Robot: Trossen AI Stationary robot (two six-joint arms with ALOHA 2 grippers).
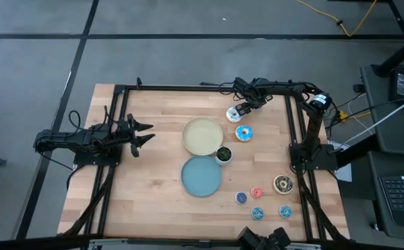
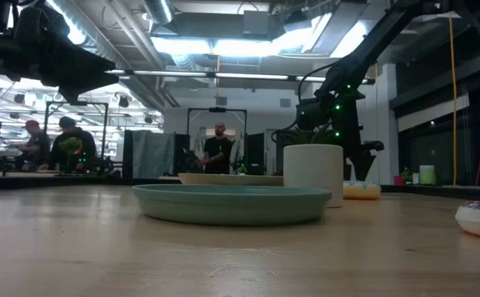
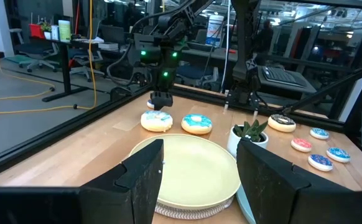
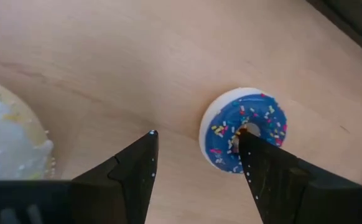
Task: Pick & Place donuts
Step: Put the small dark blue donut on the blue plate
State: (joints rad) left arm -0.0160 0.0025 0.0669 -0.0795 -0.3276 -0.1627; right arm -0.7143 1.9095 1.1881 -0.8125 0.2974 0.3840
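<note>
white-iced donut (image 4: 10, 140): cut off at frame edge | blue plate (image 3: 243, 208): mostly hidden behind pincer finger

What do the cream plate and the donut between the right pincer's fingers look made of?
Cream plate: probably matte plastic or melamine, with an even, dull surface and a smooth rim. Small blue donut: likely moulded plastic or resin, with flat printed-looking sprinkles, a hard white edge and slight gloss. The right pincer hangs open above it.

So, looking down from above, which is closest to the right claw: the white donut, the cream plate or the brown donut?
From the right gripper, at the table's far edge:
1. White-iced donut, right beside it.
2. Cream plate, mid-table.
3. Dark brown donut, by the right rail.
</note>
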